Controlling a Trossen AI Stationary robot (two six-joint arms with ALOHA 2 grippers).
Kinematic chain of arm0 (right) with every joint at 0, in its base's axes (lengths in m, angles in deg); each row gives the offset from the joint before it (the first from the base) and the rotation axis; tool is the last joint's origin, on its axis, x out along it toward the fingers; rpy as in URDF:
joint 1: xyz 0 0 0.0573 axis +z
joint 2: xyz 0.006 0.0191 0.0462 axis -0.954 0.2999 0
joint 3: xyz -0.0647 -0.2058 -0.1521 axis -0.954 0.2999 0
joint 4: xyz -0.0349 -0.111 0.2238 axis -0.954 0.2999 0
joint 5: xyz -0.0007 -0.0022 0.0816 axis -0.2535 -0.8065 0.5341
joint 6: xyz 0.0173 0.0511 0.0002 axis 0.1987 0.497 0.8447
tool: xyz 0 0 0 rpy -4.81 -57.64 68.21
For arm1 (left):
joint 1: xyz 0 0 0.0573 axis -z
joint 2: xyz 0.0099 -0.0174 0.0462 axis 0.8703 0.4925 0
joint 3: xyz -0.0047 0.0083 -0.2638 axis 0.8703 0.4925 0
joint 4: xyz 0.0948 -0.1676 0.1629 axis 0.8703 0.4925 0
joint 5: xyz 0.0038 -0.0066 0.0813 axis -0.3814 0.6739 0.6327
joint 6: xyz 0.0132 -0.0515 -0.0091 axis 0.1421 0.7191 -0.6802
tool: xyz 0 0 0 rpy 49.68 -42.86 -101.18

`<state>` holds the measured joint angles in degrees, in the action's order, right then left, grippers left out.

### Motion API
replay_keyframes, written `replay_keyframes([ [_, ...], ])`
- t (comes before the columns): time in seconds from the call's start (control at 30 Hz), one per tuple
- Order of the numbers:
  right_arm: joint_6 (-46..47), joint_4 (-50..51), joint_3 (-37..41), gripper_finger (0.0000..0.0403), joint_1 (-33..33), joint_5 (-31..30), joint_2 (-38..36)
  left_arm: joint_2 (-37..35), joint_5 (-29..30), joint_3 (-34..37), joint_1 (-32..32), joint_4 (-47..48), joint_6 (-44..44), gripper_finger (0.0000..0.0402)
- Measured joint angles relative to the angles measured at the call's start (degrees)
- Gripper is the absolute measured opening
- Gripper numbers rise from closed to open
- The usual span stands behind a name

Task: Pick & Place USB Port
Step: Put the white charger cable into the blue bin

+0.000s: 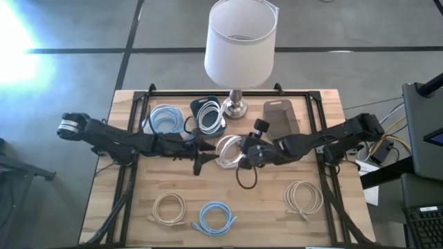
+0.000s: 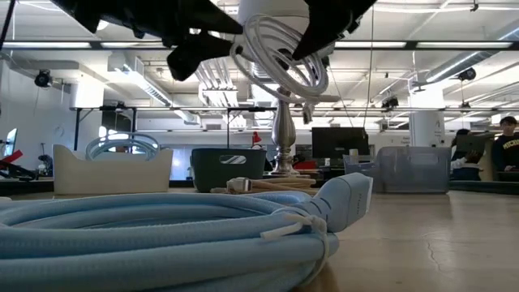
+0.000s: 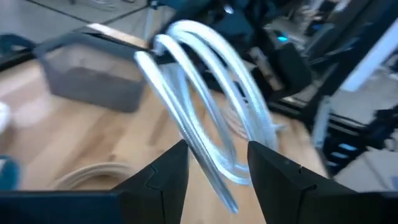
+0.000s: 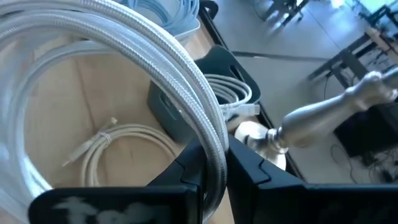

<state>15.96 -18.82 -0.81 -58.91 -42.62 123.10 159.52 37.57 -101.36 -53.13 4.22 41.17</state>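
Above the middle of the counter (image 1: 138,207), a white coiled cable (image 1: 228,151) hangs in the air between the two arms. The right end effector (image 1: 243,158) is clenched on one side of the coil, its fingers (image 4: 245,165) pinching the braided strands. The left end effector (image 1: 201,148) reaches in from the opposite side with its fingers (image 3: 165,171) spread, the coil's loops passing between them. At the far edge stand a lamp (image 1: 239,55), a white bin of light blue cable (image 1: 165,119), a dark bin of white cable (image 1: 209,116) and a grey bin (image 1: 280,116). Along the near edge lie a cream cable (image 1: 169,207), a blue cable (image 1: 216,217) and another cream cable (image 1: 303,197).
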Motion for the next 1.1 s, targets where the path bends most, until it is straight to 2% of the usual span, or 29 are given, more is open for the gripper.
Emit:
replay_keyframes([
  [0.2,-0.3,-0.7,0.0,0.0034,-1.2,0.2,0.0,1.9,-1.9,0.0,-0.3,-5.4,-0.4,0.0167],
  [0.6,-1.8,-2.8,0.2,0.0034,-3.2,0.3,1.8,1.7,-1.9,-0.6,-0.3,-5.9,-2.9,0.0167],
  [0.87,-3.2,-5.5,0.2,0.0038,-3.2,0.2,1.9,1.7,4.3,-0.7,-1.1,-5.4,-3.4,0.0165],
  [0.97,-3.2,-5.0,0.2,0.0053,-3.2,0.2,1.9,1.7,5.2,-0.7,-1.6,-4.2,-3.4,0.0143],
  [1.1,-3.8,-4.8,0.2,0.0082,-3.2,0.2,1.8,1.7,5.7,-0.7,-2.4,-3.4,-3.4,0.0085],
])
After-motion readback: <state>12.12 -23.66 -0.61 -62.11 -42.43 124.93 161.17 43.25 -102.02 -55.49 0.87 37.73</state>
